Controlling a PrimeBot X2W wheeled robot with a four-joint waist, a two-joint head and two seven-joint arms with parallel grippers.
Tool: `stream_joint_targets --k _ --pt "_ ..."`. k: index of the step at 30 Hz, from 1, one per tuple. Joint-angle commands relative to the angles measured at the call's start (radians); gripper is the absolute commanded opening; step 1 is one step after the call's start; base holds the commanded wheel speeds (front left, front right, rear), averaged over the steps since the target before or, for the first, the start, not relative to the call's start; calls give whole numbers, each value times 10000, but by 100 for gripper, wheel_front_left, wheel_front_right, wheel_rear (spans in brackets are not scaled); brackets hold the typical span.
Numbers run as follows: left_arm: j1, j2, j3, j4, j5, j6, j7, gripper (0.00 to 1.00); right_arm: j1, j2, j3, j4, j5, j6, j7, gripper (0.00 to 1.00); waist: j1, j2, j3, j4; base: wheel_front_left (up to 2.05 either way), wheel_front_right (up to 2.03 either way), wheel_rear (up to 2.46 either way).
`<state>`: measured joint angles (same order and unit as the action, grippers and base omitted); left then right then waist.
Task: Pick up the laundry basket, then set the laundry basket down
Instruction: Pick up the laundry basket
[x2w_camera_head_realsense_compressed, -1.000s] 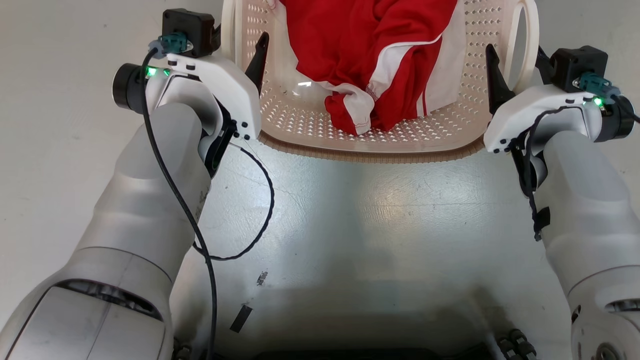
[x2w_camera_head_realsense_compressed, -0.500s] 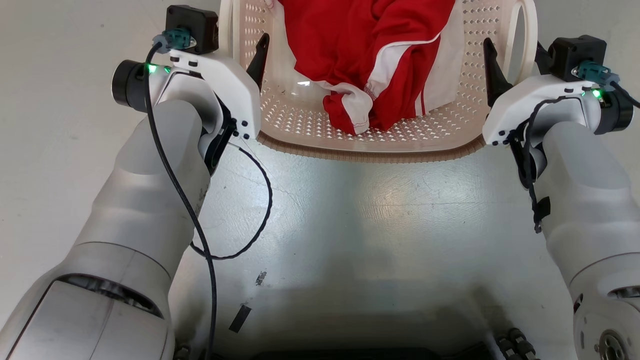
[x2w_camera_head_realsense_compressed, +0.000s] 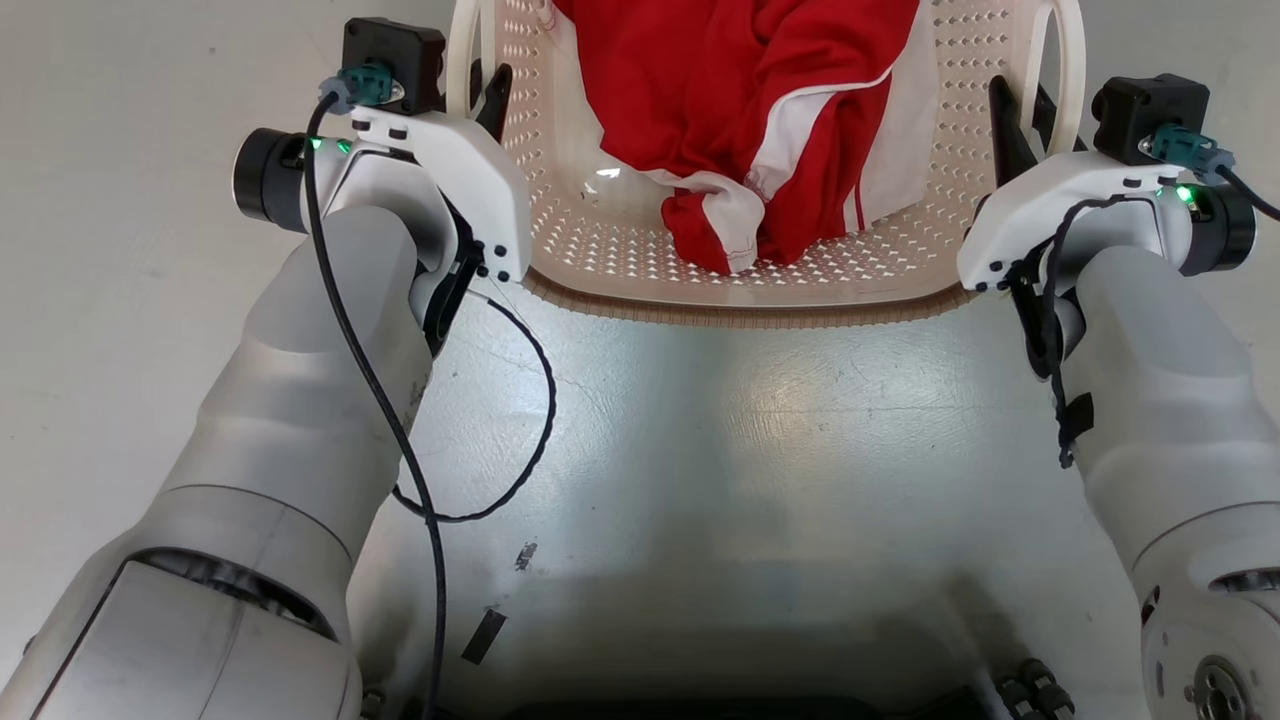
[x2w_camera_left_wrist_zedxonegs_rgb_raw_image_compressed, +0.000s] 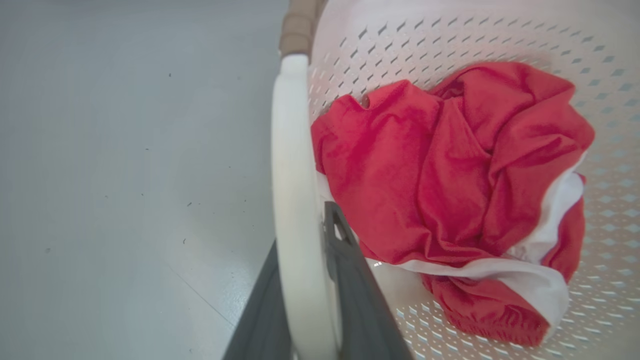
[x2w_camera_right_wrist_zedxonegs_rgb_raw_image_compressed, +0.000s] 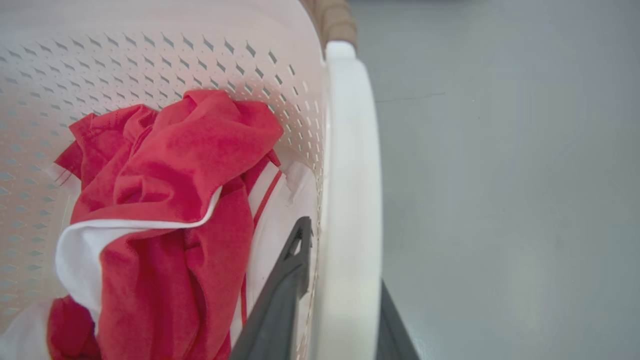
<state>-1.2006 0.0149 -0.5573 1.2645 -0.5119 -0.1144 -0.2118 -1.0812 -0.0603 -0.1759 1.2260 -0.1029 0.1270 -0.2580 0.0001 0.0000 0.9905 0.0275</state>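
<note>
Floor (x2w_camera_head_realsense_compressed: 760, 430), grey and scuffed, lay nearest us in the head view, with a pale forearm coming up each side of it. A thin black cable (x2w_camera_head_realsense_compressed: 530, 420) looped out from the left forearm (x2w_camera_head_realsense_compressed: 310, 380) over the floor, and the right forearm (x2w_camera_head_realsense_compressed: 1160, 380) stood opposite. Just beyond, the laundry basket (x2w_camera_head_realsense_compressed: 740, 310) sat between our two wrists with its brown rim toward us. It rested on the floor.

The left gripper (x2w_camera_left_wrist_zedxonegs_rgb_raw_image_compressed: 302, 235) was clamped on the basket's left handle (x2w_camera_left_wrist_zedxonegs_rgb_raw_image_compressed: 295, 175), one dark finger pressed to each side of the white loop. The right gripper (x2w_camera_right_wrist_zedxonegs_rgb_raw_image_compressed: 345, 250) straddled the right handle (x2w_camera_right_wrist_zedxonegs_rgb_raw_image_compressed: 350, 175), its inner finger just beside the loop. We could not tell whether it gripped.

Farther in, a crumpled red and white garment (x2w_camera_head_realsense_compressed: 740, 90) lay inside the basket against the perforated far wall.
</note>
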Motion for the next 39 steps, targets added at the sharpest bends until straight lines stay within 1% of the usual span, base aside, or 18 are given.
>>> stream_joint_targets --k 1,12,16,20,25,31,39 --pt "-27 353 -15 -118 -35 -87 -147 0 284 101 233 61 -45 37 -37 0 -1 0 -14 8 0 0 0" --pt "222 353 -345 1 -359 39 -189 0 448 101 654 193 222 37 -37 0 -1 0 -357 -20 0 0 0" --pt "389 353 -428 74 -443 93 -149 0 599 101 1074 309 582 37 -37 0 -1 0 -628 -71 0 0 0" --pt "626 353 -488 139 -524 133 -73 0 792 101 1708 441 1154 37 -20 0 -1 0 -1021 -130 0 0 0" --pt "1106 366 -529 201 -618 169 -4 0 1194 101 2714 523 2060 37 236 0 -1 0 -1724 -236 0 0 0" --pt "1946 405 -551 240 -766 200 181 0 1923 101 3952 472 3052 37 660 0 -1 0 -2823 -396 0 0 0" --pt "3076 426 -605 257 -965 203 570 0 2732 101 4953 404 3965 37 1404 0 -1 0 -4401 -566 0 0 0"
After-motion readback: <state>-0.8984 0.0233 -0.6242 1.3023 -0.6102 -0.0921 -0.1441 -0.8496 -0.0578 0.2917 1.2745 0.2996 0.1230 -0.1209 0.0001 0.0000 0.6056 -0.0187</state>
